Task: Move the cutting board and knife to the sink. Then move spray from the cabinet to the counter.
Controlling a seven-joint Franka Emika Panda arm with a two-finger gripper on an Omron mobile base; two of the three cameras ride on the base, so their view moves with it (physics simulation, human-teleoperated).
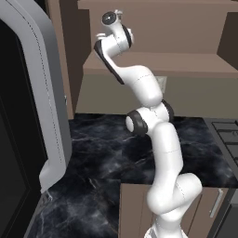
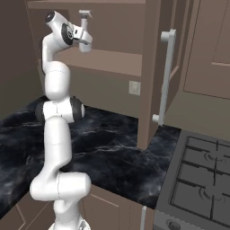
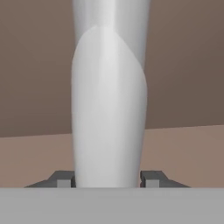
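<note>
one step is in hand, the spray fetch: inside the cabinet (image 2: pixel 108 63), on its shelf's left part, the spray (image 3: pixel 108 109) stands between the gripper (image 3: pixel 108 178) jaws, clasped; next, i judge, lift out toward the counter (image 2: pixel 112 148).

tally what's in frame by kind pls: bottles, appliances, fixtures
Bottles: 1, the spray, between the end effector fingertips inside the cabinet
Appliances: 2, the stove and a grey-framed appliance at the left
Fixtures: 4, the cabinet, its open door, the counter, a wall outlet
Total: 7
</note>
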